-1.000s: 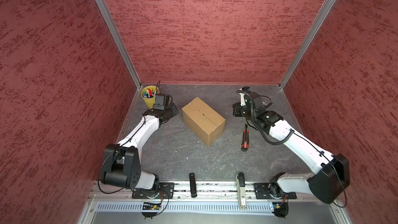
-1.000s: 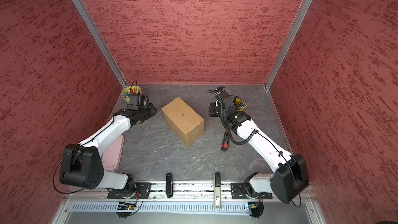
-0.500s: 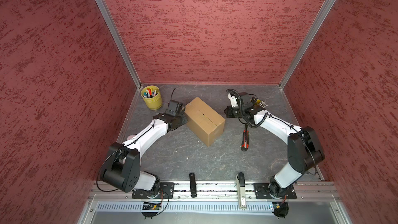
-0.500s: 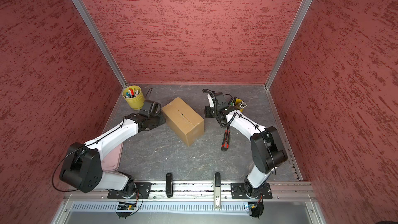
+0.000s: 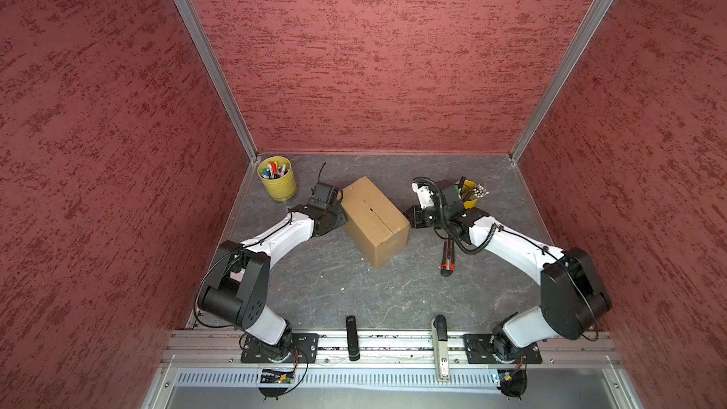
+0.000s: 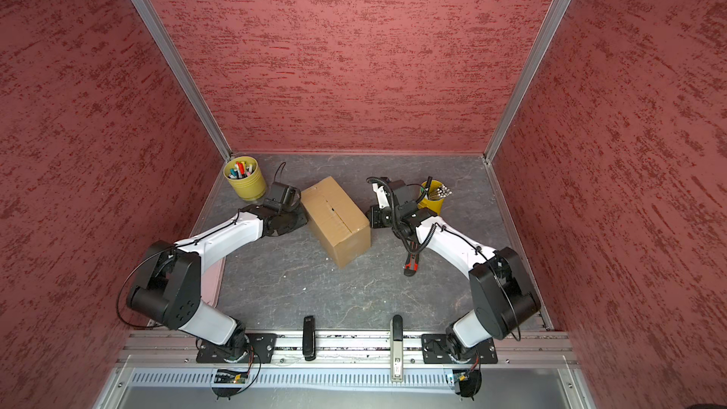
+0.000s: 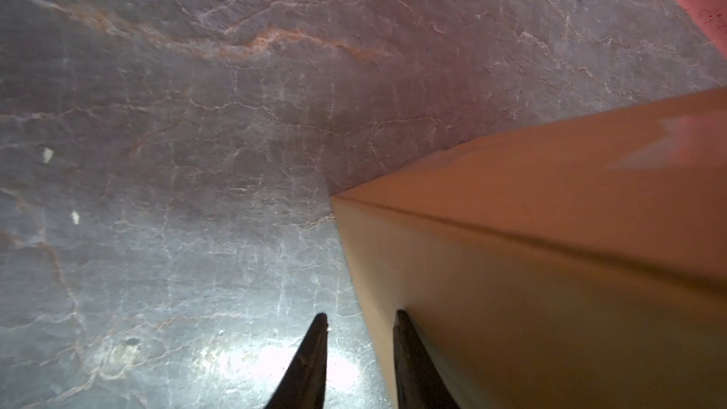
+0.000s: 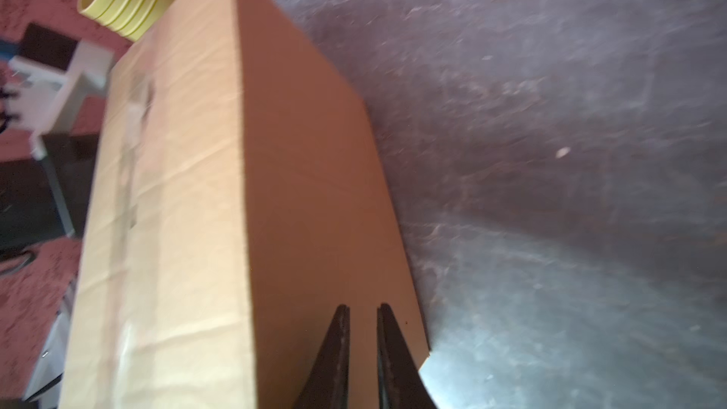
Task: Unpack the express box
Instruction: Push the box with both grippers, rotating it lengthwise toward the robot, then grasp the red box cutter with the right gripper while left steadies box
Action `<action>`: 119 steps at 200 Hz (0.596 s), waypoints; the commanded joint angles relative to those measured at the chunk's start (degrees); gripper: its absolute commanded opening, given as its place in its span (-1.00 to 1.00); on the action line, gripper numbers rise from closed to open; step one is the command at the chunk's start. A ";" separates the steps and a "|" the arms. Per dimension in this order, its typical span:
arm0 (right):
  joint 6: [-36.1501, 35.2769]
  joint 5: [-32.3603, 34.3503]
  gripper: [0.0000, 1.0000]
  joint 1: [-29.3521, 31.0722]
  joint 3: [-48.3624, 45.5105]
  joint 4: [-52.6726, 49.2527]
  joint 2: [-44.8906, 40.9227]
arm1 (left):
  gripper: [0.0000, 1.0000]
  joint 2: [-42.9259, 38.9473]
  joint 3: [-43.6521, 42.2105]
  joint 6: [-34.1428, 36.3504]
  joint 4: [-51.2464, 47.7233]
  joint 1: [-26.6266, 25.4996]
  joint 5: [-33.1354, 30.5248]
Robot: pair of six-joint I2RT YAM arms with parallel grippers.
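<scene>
The express box (image 5: 373, 219) (image 6: 335, 219), a brown carton with its top flaps down along a centre seam, stands slantwise mid-table. My left gripper (image 5: 340, 216) (image 6: 303, 216) is low at its left long side. In the left wrist view, the left gripper (image 7: 361, 313) is open with a modest gap, one finger against the box wall (image 7: 550, 289), nothing between. My right gripper (image 5: 409, 217) (image 6: 371, 217) is at the opposite side. In the right wrist view, the right gripper (image 8: 362, 306) has its jaws a narrow gap apart against the box's side (image 8: 307, 190), holding nothing.
A yellow pen cup (image 5: 276, 178) stands in the back left corner, another yellow cup (image 5: 469, 192) behind the right wrist. A red-and-black utility knife (image 5: 447, 255) lies right of the box. A pink pad (image 6: 215, 277) lies by the left wall. Two handles (image 5: 351, 334) sit on the front rail.
Both arms have swung in to the box: the left gripper from beside the yellow pen cup to the box's left side, the right gripper from the back right down to its right side.
</scene>
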 commanded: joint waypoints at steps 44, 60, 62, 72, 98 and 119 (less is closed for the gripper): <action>8.31 8.91 -0.59 7.97 -5.99 0.36 -9.67 | -0.40 -0.13 -0.01 0.84 3.09 -1.06 2.60; 10.03 12.60 -0.52 8.21 -7.27 -1.00 -11.94 | -0.40 -1.74 -1.36 0.87 2.76 -0.99 2.56; 10.18 13.10 -0.51 8.21 -7.37 -1.23 -12.21 | -0.40 -1.89 -1.47 0.91 2.66 -0.91 2.51; 10.61 15.53 -0.47 8.19 -7.61 -2.40 -13.57 | -0.39 -3.13 -2.35 0.93 2.40 -0.52 2.46; 11.09 21.52 0.18 8.21 -6.42 -5.99 -15.80 | -0.39 -6.28 -4.21 0.45 2.21 0.81 2.68; 11.49 25.51 0.98 8.06 -3.92 -10.03 -15.90 | -0.39 -8.36 -4.44 0.39 1.66 1.48 2.83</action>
